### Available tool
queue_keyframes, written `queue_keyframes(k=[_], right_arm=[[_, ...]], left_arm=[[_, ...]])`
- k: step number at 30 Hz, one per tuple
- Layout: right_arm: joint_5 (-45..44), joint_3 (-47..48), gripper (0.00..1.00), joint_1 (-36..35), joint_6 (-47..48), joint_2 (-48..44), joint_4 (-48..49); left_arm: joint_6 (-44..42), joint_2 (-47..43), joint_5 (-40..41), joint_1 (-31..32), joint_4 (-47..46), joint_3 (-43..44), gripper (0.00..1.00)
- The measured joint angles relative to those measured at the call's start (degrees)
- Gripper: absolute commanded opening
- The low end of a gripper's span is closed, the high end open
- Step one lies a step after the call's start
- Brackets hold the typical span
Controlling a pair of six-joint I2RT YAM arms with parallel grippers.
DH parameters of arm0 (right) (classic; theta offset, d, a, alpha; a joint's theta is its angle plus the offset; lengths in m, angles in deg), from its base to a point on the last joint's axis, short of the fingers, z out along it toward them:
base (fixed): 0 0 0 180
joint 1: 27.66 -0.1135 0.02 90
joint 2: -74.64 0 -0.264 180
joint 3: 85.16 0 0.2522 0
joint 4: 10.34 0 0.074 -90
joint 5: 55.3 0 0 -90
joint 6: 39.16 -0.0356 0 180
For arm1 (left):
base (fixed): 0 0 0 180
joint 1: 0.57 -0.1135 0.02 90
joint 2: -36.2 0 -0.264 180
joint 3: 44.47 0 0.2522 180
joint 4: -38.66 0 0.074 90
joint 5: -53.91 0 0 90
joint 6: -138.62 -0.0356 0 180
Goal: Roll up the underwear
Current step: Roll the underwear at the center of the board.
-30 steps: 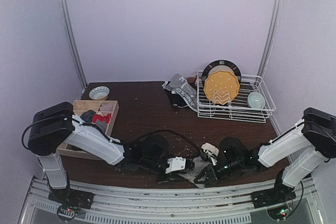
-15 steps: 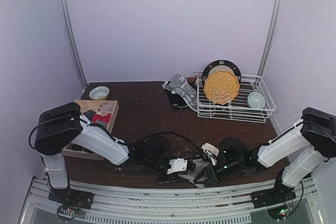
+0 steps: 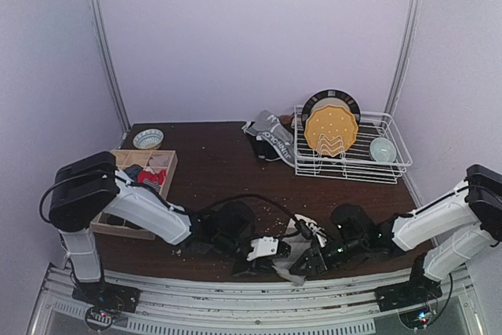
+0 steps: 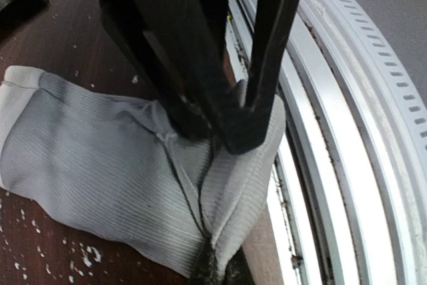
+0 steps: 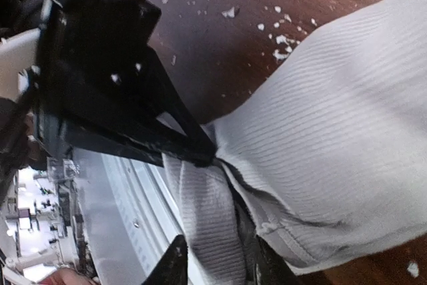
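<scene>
Far left, seen from above: shoulder swung round a little against a second ago, and the left pincer [image 3: 276, 253] nudged closer to the front edge of the desk [image 3: 212, 162]. Clamped narrow, by the left wrist view, on a raised fold of the ribbed grey underwear [image 4: 100, 158], with nothing but cloth in the bite.

In the middle: bunched tighter than a second ago and dragged down to the very lip of the desk, just beside the pale rail [image 4: 353, 118]. Judged as the first turn of the roll being started, no more; most of the cloth lying flat and unrolled on the left wrist side.

To the right: barely shifted from before, the right pincer [image 3: 304, 260] still parted from its partner by the bunched cloth. Open around the same ridge, by the right wrist view, grey fabric loose between its dark fingers [image 5: 175, 261].

Hard to read: from above, nearly all of the cloth buried under both wrists, extent of any winding impossible to judge there. Cut off at the right border of the right wrist view, the far end of the piece. Depth of the right-hand fingers hidden behind the fold. Further back, a heap of further underwear [image 3: 269, 137] next to the dish rack [image 3: 353, 158], awaiting a turn.
</scene>
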Motion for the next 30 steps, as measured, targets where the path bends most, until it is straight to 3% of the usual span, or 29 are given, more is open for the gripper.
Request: queue_keyframes(k=[9, 19, 25, 30], right_arm=[[-8.3, -1.0, 0.43, -4.0, 2.3, -13.1, -4.9], [-28.4, -0.5, 0.4, -14.4, 10.8, -29.4, -20.9], [-37.2, 4.2, 0.39, -20.3, 16.3, -26.6, -28.8], [-42.5, 11.3, 0.39, -25.1, 21.3, -17.4, -31.5]], left_arm=[[5.6, -0.2, -6.3, -0.7, 15.0, 4.9, 0.0], [13.6, 5.6, -18.0, -4.9, 25.7, 12.5, 0.0], [17.9, 8.6, -23.2, -7.1, 29.1, 15.5, 0.0], [20.3, 11.3, -26.3, -8.3, 33.0, 18.8, 0.0]])
